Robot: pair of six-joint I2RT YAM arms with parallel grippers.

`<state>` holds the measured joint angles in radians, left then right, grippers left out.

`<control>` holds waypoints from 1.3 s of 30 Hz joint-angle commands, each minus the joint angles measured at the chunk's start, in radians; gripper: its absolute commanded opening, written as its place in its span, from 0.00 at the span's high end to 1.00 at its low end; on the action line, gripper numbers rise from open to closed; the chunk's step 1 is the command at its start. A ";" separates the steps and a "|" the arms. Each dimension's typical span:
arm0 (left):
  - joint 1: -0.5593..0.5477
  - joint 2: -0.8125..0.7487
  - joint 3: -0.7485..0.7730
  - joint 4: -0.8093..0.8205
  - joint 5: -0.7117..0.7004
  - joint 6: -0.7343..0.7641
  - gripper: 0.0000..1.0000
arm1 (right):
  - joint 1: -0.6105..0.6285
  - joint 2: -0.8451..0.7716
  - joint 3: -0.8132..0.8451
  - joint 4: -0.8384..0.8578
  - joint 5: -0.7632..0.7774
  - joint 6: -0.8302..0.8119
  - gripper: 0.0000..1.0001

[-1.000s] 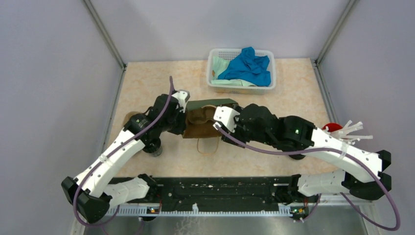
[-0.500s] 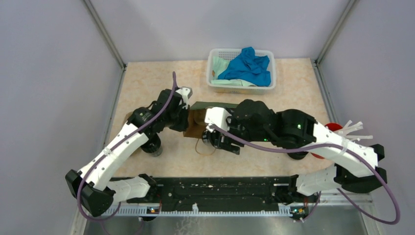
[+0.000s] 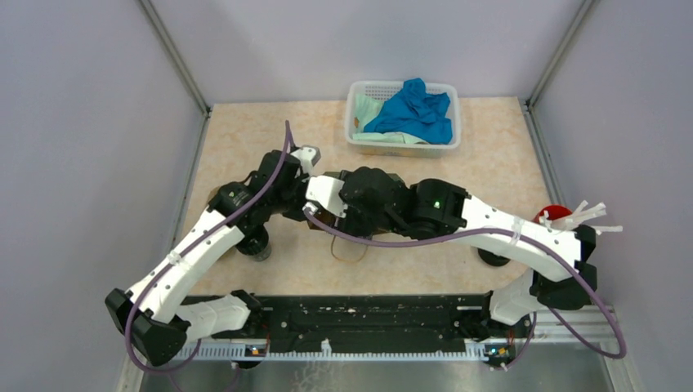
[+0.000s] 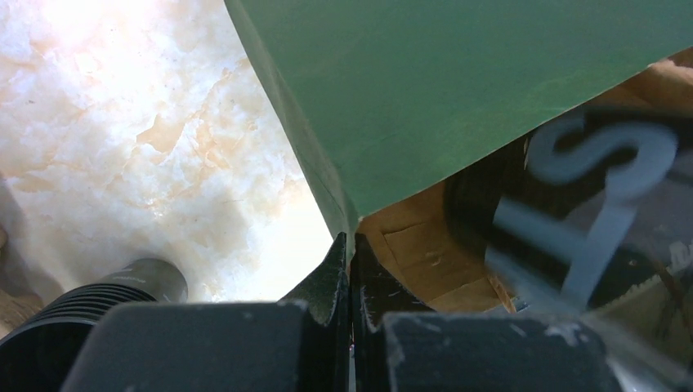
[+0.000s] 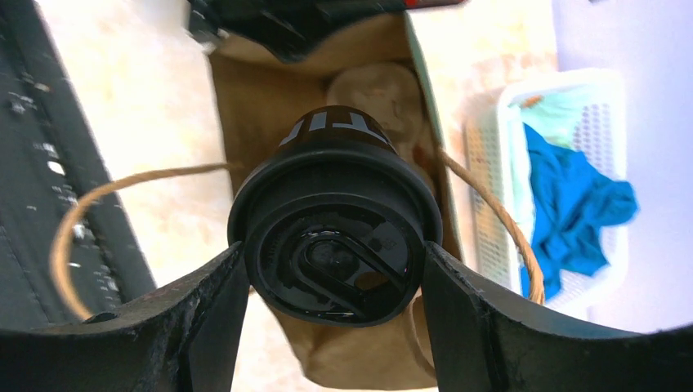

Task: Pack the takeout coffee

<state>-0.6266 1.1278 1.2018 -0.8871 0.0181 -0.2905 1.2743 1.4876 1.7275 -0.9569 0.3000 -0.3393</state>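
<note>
Your right arm [image 3: 490, 222] has swung left over the paper bag [image 5: 245, 98], its jaws clamping the takeout coffee [image 5: 337, 245] above the mouth (left jaws pinch the bag's rim open), so lowering comes next.

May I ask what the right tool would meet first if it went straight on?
The cup it holds would likely reach the cardboard tray inside the open paper bag; depth is unclear.

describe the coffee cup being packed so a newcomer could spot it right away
Mid-table, the left pincer pinches the rim of an open brown paper bag. At its mouth the right pincer grips a black lidded cup. The other black cup, beside the left arm, stands ungripped; this one is held.
</note>
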 commanded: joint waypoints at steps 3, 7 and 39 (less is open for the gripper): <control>-0.001 -0.061 -0.051 0.063 0.021 0.007 1.00 | 0.006 -0.034 -0.048 -0.030 0.184 -0.137 0.52; -0.002 -0.067 -0.054 0.077 0.030 0.017 1.00 | 0.006 -0.017 -0.074 -0.068 0.237 -0.208 0.52; -0.002 -0.176 -0.189 0.179 0.000 0.067 1.00 | -0.140 0.028 -0.356 0.278 0.046 -0.509 0.55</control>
<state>-0.6266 1.0031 1.0290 -0.7441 0.0166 -0.2577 1.1954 1.5810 1.4147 -0.6949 0.3286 -0.8551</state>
